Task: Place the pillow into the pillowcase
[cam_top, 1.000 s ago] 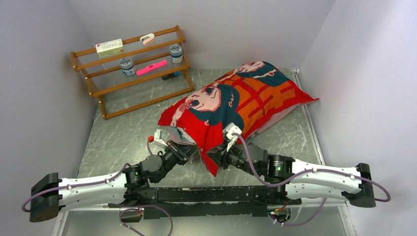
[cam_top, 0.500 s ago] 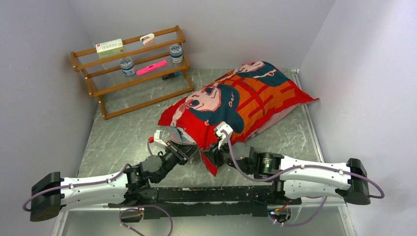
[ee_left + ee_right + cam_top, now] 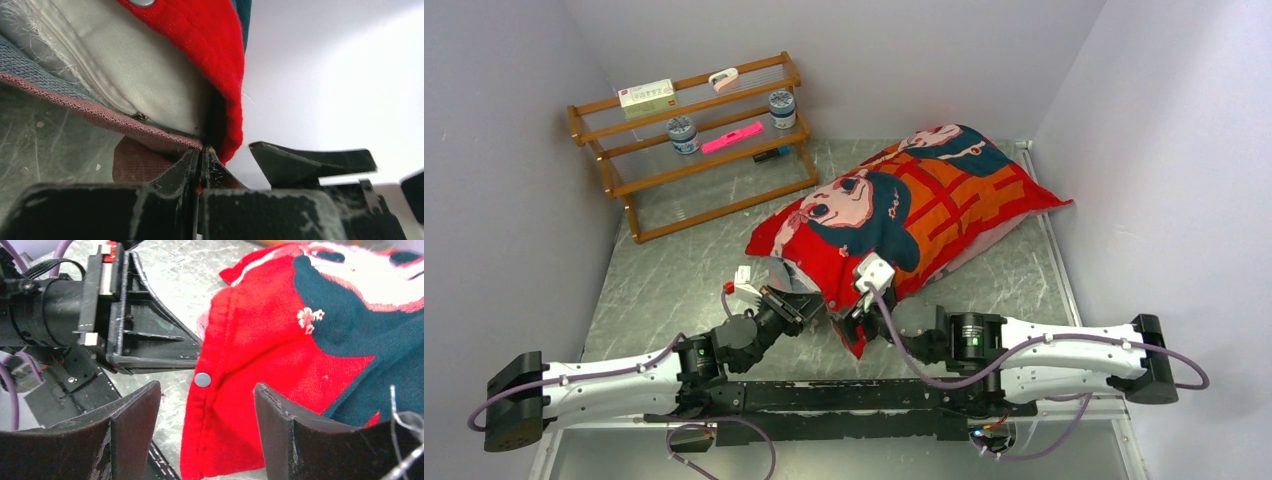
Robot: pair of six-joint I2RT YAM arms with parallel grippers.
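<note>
The red pillowcase (image 3: pixel 924 200) with teal-haired cartoon faces lies plump and diagonal across the table, its open end towards the arms. The white pillow (image 3: pixel 130 60) shows inside that opening, a zip running along its seam. My left gripper (image 3: pixel 809 305) is shut on the pillowcase's hem at the mouth, the jaws pressed together on the pink-backed edge (image 3: pixel 150 137). My right gripper (image 3: pixel 207 390) stands open just right of it. The red hem (image 3: pixel 220 430) with a metal snap (image 3: pixel 202 379) hangs between its fingers, touching neither.
A wooden rack (image 3: pixel 614 160) stands at the back left with jars, a pink item and a box on its shelves. Walls close in on the left, back and right. The pillowcase's far corner (image 3: pixel 1049 205) reaches the right wall.
My right gripper's jaws have spread wide apart, and that arm has hardly shifted. The left gripper and the pillowcase have stayed put.
</note>
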